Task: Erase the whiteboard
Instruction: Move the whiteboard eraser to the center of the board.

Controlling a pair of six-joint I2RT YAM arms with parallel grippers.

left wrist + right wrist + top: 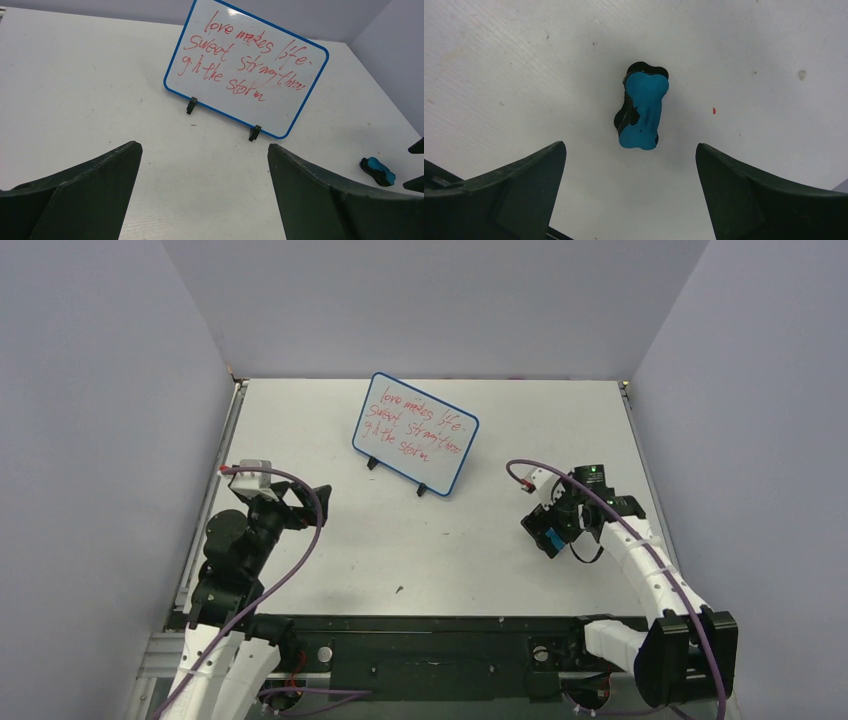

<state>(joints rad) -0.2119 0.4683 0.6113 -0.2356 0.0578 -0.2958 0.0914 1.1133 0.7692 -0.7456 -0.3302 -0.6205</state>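
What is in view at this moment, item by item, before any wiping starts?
whiteboard: one, white with blue rim and red handwriting, propped on black feet at far middle of the table
eraser: one, blue over black, lying on the table's right side
table: one, white
walls: three, pale lilac, around the table
cables: two, purple, one along each arm
left gripper: one, black, open, empty, facing the whiteboard
right gripper: one, black, open, above the eraser

Whiteboard (416, 432) white, blue rim, red writing; eraser (641, 112) blue-black.
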